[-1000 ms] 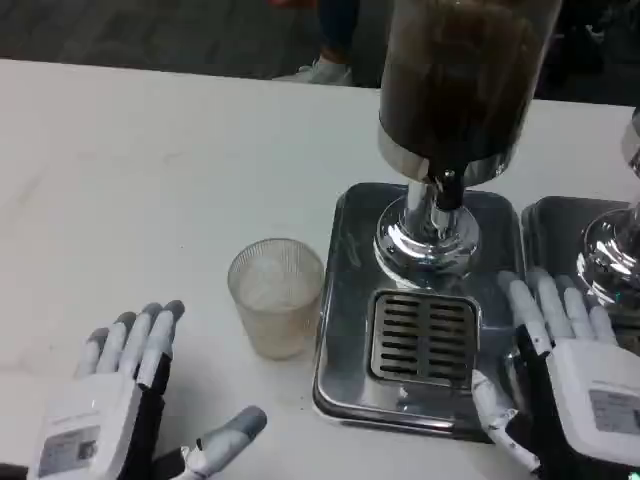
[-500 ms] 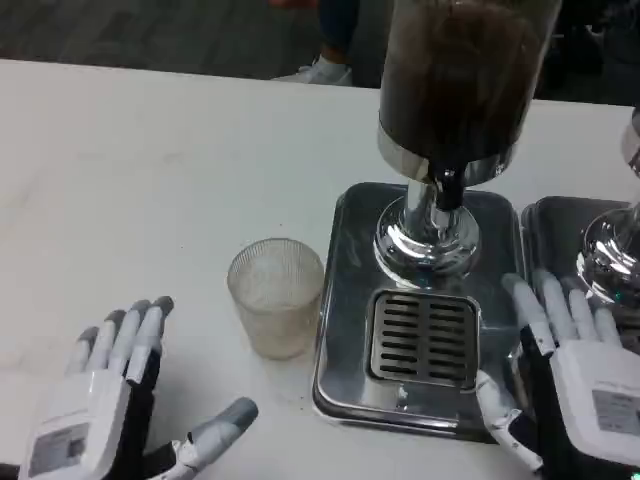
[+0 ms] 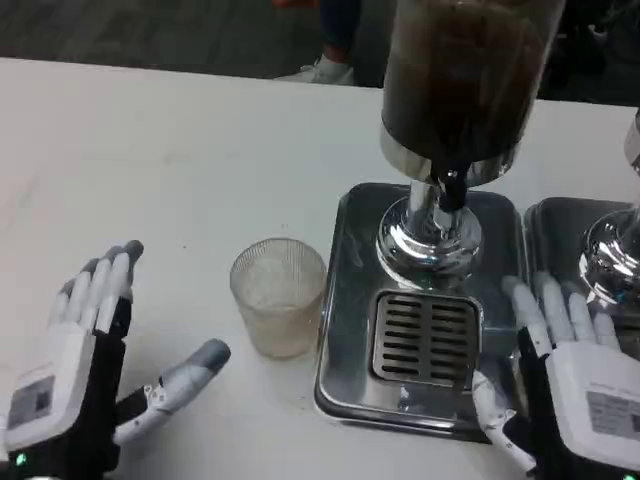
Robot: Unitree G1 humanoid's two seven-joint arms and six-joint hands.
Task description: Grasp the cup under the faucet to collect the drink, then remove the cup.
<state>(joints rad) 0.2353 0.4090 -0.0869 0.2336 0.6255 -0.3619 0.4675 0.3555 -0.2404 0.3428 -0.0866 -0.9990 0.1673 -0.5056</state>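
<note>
Cup unmoved beside tray; left hand drifted leftward, fingers spread, empty.

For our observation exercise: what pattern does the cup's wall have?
Fine vertical ribbing on clear glass; the cup shows best in the head view.

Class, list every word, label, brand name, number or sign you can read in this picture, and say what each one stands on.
No text can be read.
Left hand: a grey label on its white back, print too blurred to read.
Right hand: a grey label on its white back, lines of print too small to read.
Cup, dispenser and drip tray: no lettering that I can make out.
</note>
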